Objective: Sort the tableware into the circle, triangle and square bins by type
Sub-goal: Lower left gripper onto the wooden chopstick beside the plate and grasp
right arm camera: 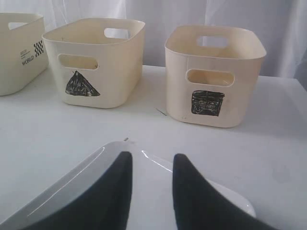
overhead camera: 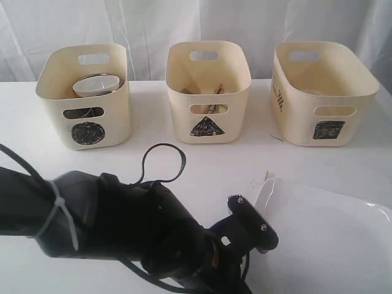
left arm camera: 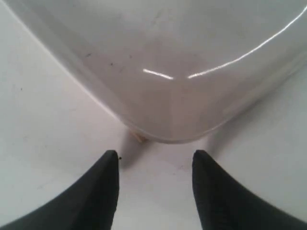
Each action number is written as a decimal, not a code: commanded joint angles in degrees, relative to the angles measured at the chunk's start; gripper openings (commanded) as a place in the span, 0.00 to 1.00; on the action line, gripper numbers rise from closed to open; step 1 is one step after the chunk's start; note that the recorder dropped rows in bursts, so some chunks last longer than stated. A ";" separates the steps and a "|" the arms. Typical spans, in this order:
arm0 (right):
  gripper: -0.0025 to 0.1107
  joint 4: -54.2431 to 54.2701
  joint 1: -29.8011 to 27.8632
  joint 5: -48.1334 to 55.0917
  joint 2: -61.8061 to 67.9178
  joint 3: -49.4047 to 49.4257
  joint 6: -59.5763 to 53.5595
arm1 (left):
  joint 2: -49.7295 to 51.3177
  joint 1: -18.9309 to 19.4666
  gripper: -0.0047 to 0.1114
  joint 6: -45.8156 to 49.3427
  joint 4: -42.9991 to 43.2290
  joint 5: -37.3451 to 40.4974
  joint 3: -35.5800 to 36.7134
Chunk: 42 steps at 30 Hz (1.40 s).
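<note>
As the left claw (left arm camera: pixel 156 158) gapes, the plate (left arm camera: pixel 182 72) lies near.

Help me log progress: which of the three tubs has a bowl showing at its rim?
The circle-marked tub, leftmost in the exterior view; a round bowl sits high inside it. The triangle tub and square tub show none.

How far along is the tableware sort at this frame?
Done: round steel vessels sit in the cream circle-marked bin, and stick-like utensils show in the triangle-marked bin. In hand: both grippers are at the large white square plate on the table, left gripper open at its corner, right gripper apart over it; no grip visible. Left: plate into the square-marked bin, where nothing shows.
</note>
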 commanded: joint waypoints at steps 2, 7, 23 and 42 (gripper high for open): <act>0.27 -0.35 -0.54 -0.43 -0.36 0.35 -0.01 | 0.19 -0.29 0.49 -0.21 -0.18 -0.82 -0.42; 0.27 -0.35 -0.54 -0.43 -0.36 0.35 -0.01 | 1.30 -0.13 0.49 -0.07 -0.08 -1.33 -1.97; 0.27 -0.35 -0.54 -0.43 -0.36 0.35 -0.01 | 3.27 0.32 0.49 -0.07 2.84 0.48 -7.42; 0.27 -0.35 -0.54 -0.43 -0.36 0.35 -0.01 | 3.81 0.43 0.49 -0.30 8.03 4.91 -7.42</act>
